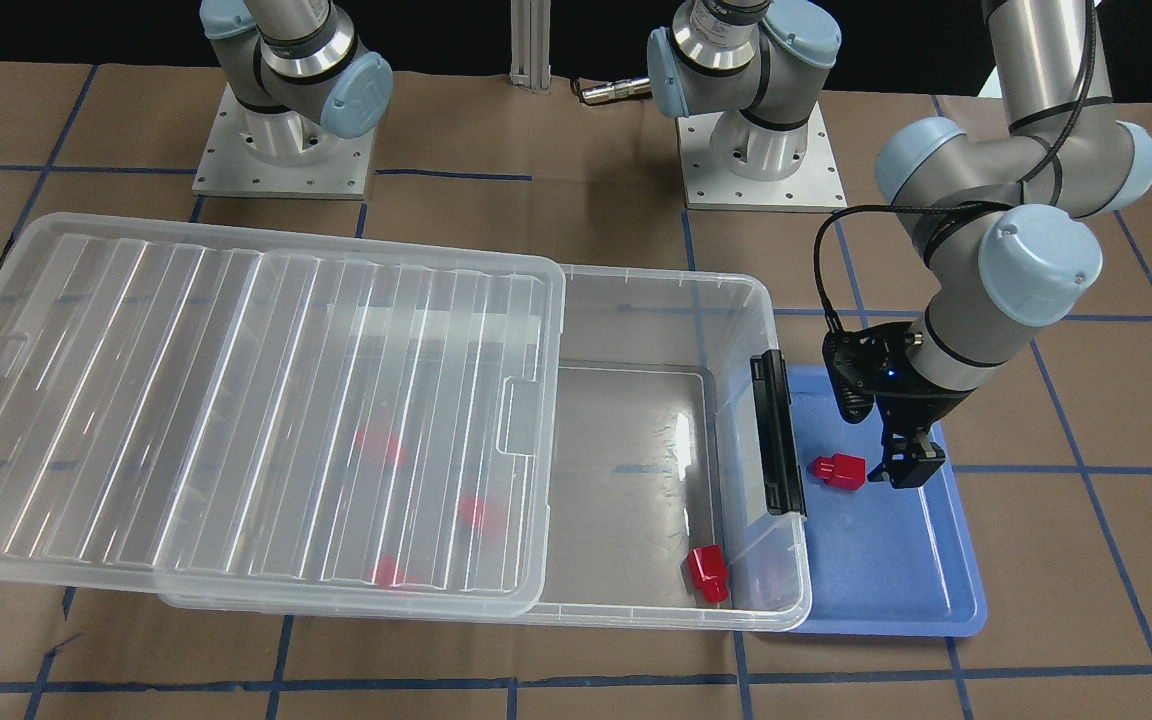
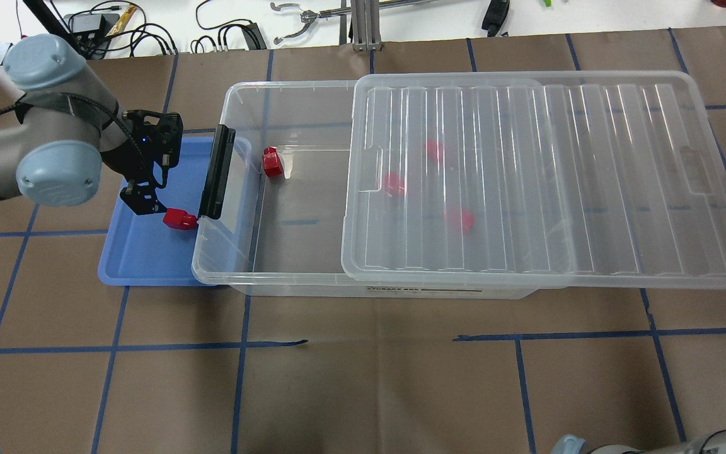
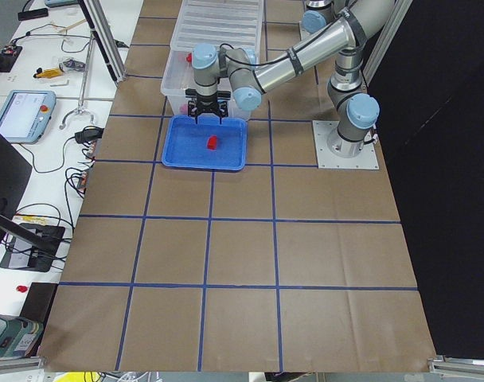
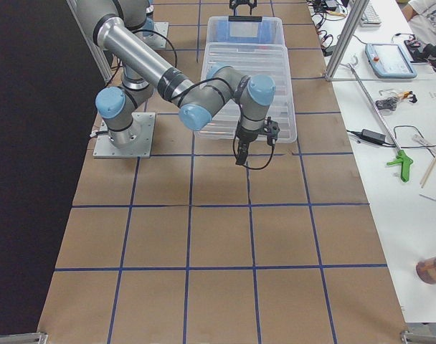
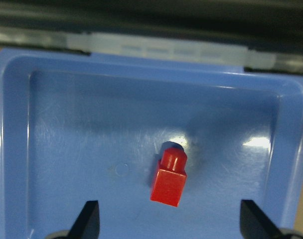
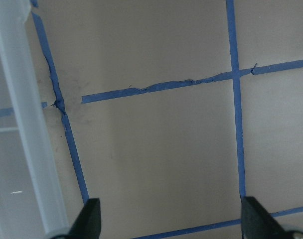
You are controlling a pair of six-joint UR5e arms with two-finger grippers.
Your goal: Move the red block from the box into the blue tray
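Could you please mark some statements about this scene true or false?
1. A red block lies in the blue tray. True.
2. The left gripper is shut on it. False: it is open and the block lies free.
3. The lid covers the whole box. False: the end by the latch is uncovered.
4. A second red block sits in the box's uncovered end. True.
5. The right gripper holds a block. False: it is open and empty, over the table.

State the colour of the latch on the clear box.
Black. The latch shows best in the exterior front-facing view, on the box's short side.
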